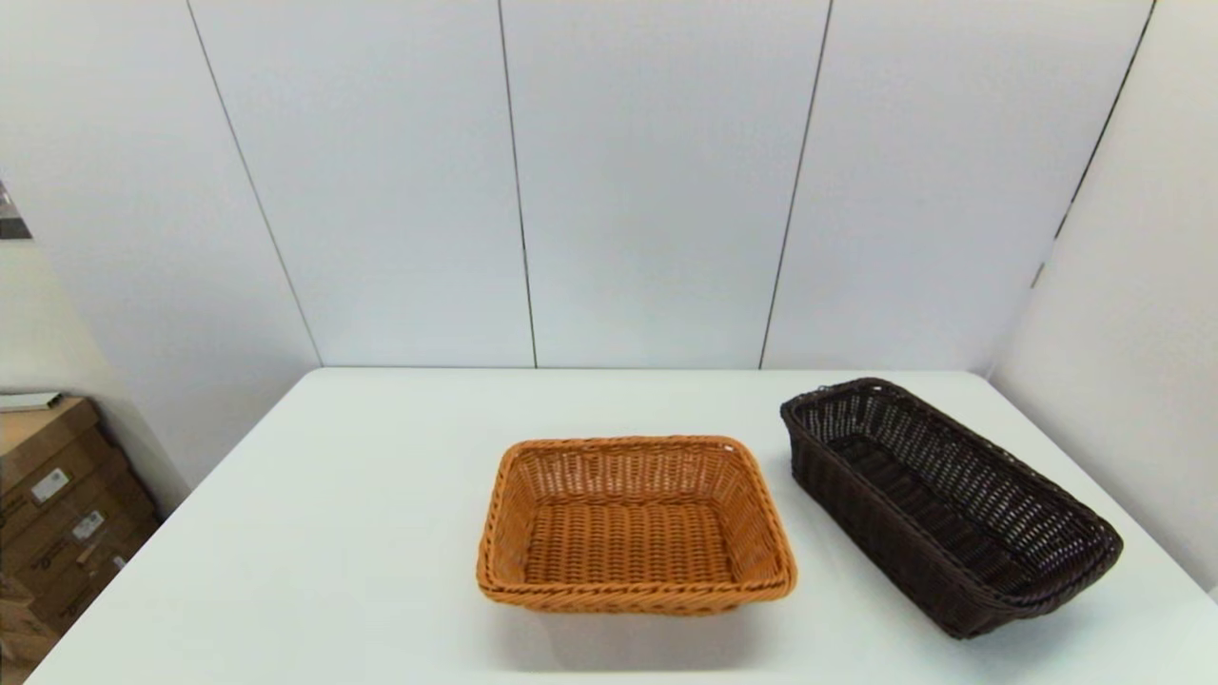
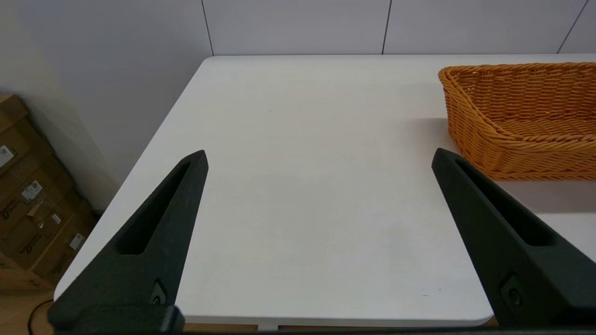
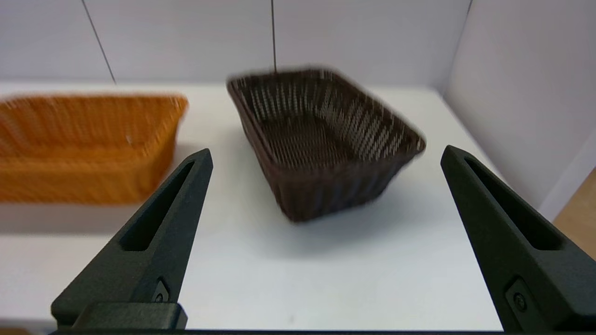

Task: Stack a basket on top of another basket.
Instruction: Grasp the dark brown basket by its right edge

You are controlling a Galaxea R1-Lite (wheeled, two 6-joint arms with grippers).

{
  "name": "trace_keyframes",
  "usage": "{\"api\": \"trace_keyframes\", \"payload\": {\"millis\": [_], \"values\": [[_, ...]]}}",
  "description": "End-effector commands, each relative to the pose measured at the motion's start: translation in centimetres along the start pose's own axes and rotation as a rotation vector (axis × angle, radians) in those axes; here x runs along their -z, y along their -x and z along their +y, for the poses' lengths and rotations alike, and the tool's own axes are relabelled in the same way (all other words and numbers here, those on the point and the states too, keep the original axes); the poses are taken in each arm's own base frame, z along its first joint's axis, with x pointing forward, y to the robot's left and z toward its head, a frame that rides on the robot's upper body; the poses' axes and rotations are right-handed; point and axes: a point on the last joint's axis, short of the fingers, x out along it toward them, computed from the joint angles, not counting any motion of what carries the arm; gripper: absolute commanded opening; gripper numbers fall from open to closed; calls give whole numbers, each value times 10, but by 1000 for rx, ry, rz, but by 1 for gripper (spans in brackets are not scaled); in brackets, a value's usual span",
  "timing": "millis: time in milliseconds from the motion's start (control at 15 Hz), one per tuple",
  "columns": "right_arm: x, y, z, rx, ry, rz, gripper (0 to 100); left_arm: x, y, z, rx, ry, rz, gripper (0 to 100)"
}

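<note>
Dark basket (image 1: 952, 504) sits on the white table (image 1: 333, 533) toward its right side, angled so one short end points at the far wall. It is empty and upright. Orange basket (image 1: 636, 523) stands just to its left near the table's middle, also empty; the two lie close but apart. Neither arm shows in the head view. Right gripper (image 3: 326, 158) hovers off the table's near edge, facing the dark basket's near end, fingers spread wide with nothing between them. Left gripper (image 2: 319, 156) hangs over the table's left part, likewise spread and empty, orange basket off to its side. Cardboard boxes (image 1: 57, 504) stand on the floor left of the table.
</note>
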Motion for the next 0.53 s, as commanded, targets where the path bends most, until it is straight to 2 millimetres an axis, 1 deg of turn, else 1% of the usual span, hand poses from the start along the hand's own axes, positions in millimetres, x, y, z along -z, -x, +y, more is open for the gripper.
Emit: {"api": "trace_keyframes", "payload": {"millis": [67,133,200,267,400,533], "values": [[-36,19,2,-75,0,0,100,0,0,0,-1,0,-1,100],[-44,22,3,-106,-2,46,100,0,0,0,-1,0,1,100],[-57,17,3,-132,-8,108,100,0,0,0,-1,0,-1,100],[-67,3,3,-140,-18,184,100,0,0,0,-1,0,1,100],[-87,-32,2,-135,-35,303,100,0,0,0,-1,0,-1,100],[-104,-82,2,-104,-114,424,100,0,0,0,-1,0,1,100]]}}
